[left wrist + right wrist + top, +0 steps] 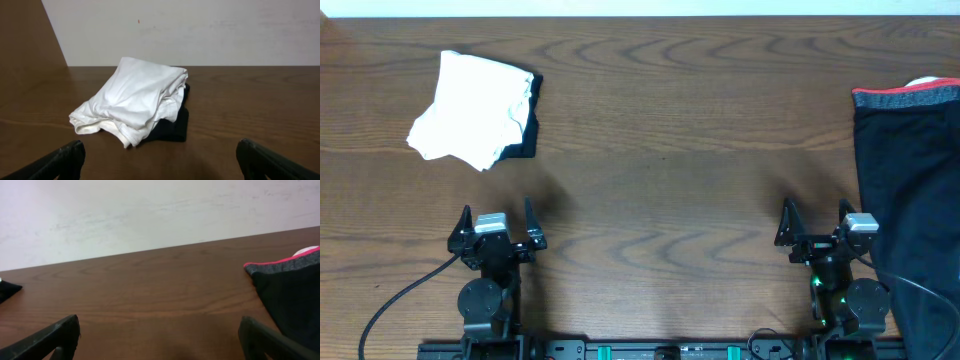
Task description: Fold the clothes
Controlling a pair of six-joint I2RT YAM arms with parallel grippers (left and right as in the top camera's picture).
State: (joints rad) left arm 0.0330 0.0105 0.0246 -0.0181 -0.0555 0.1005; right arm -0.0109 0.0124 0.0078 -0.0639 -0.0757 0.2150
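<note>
Long black pants (910,190) with a grey, red-edged waistband (905,97) lie spread at the table's right edge; the waistband also shows in the right wrist view (282,267). A folded pile of clothes, white garment (475,110) over a dark one (525,135), sits at the far left and shows in the left wrist view (132,100). My left gripper (496,218) stands open near the front edge, well short of the pile, nothing between its fingers (60,162). My right gripper (816,215) is open too, empty, just left of the pants.
The brown wooden table (670,150) runs back to a pale wall (150,210). A black cable (400,300) trails from the left gripper, and another cable (920,290) crosses the pants from the right gripper.
</note>
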